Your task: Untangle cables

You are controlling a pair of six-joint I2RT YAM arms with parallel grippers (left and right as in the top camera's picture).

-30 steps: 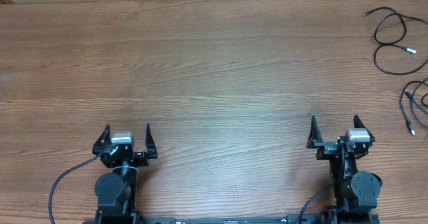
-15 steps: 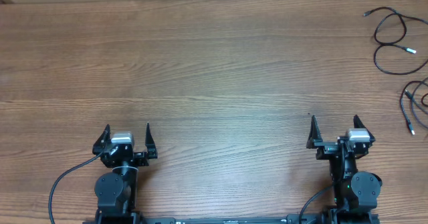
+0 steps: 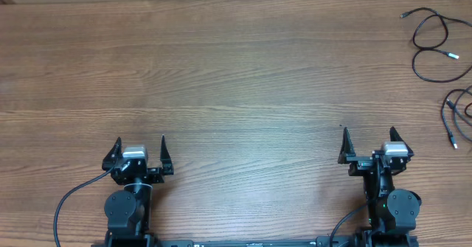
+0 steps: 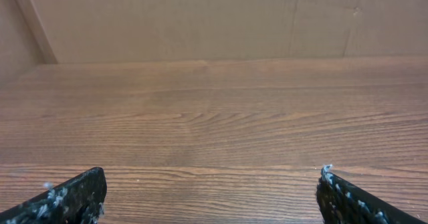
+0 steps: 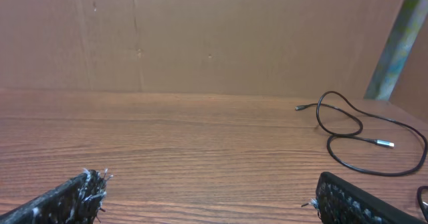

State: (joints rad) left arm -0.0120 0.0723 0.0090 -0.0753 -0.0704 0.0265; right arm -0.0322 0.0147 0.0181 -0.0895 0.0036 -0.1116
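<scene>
Thin black cables lie at the table's far right. One cable forms a looped figure with a silver-tipped plug, seen again in the right wrist view as a cable lying flat on the wood. A second cable curls at the right edge, partly cut off. My left gripper rests near the front left, open with only bare wood between its fingers. Near the front right, my right gripper stands open and holds nothing, well short of the cables.
The wooden table stretches wide between and beyond the arms. A brown cardboard wall stands along the far edge. Thick black cords run from the arm bases at the front.
</scene>
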